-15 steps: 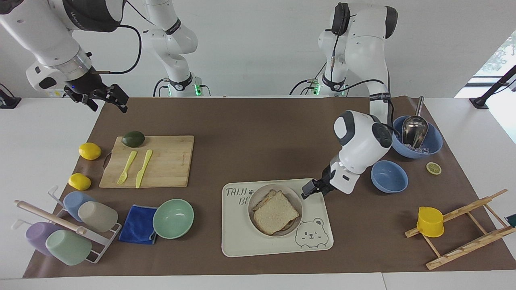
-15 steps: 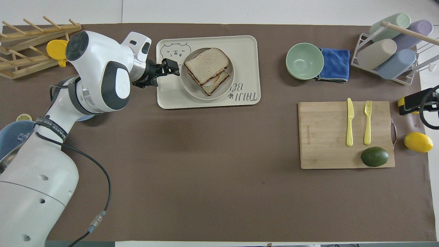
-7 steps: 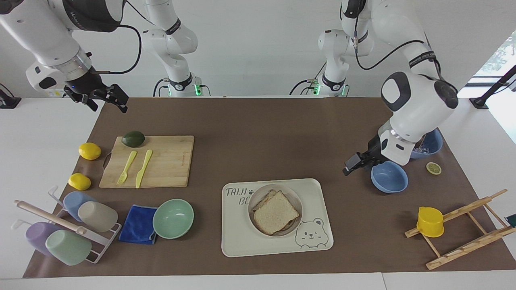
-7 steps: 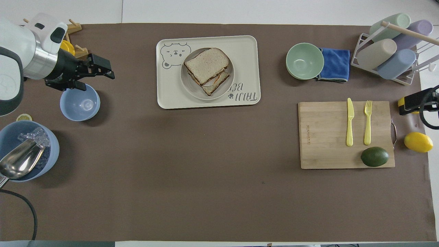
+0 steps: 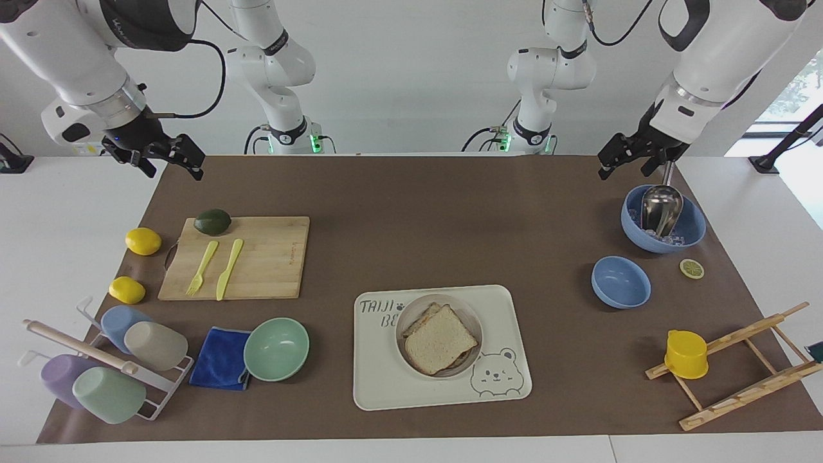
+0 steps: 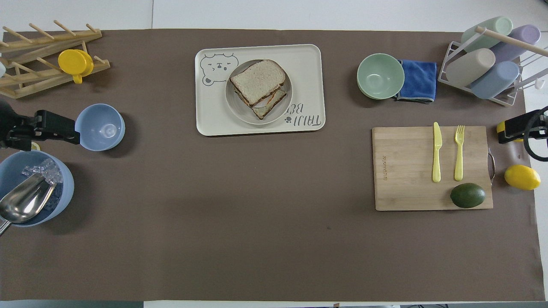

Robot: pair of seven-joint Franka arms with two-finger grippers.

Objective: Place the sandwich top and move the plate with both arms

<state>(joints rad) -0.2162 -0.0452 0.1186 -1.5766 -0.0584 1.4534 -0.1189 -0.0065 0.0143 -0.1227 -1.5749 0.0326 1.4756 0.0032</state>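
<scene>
The top slice (image 5: 440,339) is being carried by the lower slice on the plate (image 5: 406,321), which is sitting on the bear tray (image 5: 386,392) w/ nothing gripping it; both are lying well apart from either gripper. The left gripper (image 5: 622,156) is being held up over the mat's edge by the big blue bowl (image 5: 691,230) w/ the scoop (image 5: 662,206), fingers parted, nothing in them. The right gripper (image 5: 172,159) is being kept raised over the mat corner near the board (image 5: 270,257), fingers spread, empty, waiting. Vs 1 s ago: the left gripper was being held just beside the plate rim; since then it is being pulled back & up past the small blue bowl (image 5: 620,281) toward its base. Slice, plate & right arm are unchanged.
</scene>
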